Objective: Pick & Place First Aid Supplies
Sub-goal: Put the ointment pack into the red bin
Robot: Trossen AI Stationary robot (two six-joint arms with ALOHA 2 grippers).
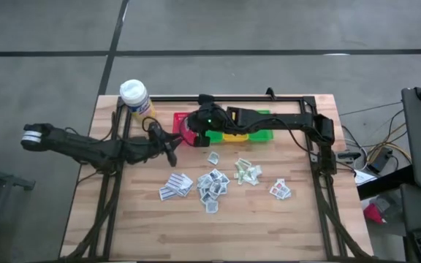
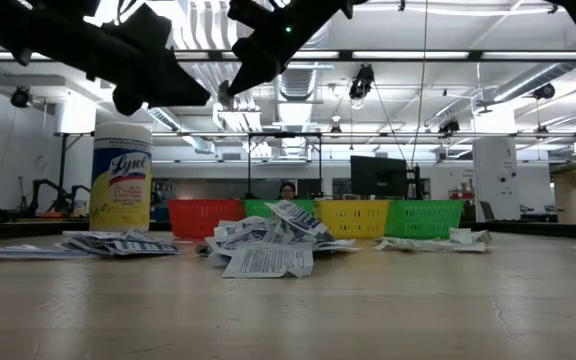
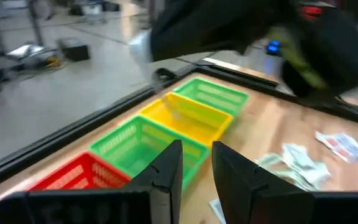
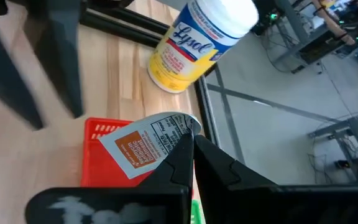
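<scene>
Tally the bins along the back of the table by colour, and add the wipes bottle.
Red bin: 1
Green bins: 2, one next to the red bin, one at the far end
Yellow bin: 1
Wipes bottle: 1
Total: 5

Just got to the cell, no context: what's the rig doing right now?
It's sorting first aid packets into a row of bins. The right gripper is shut on a packet with an orange label, held above the red bin beside the Lysol bottle. The left gripper hangs near the same bins, jaws slightly apart and nothing between them. A pile of packets is not yet sorted on the table.
</scene>
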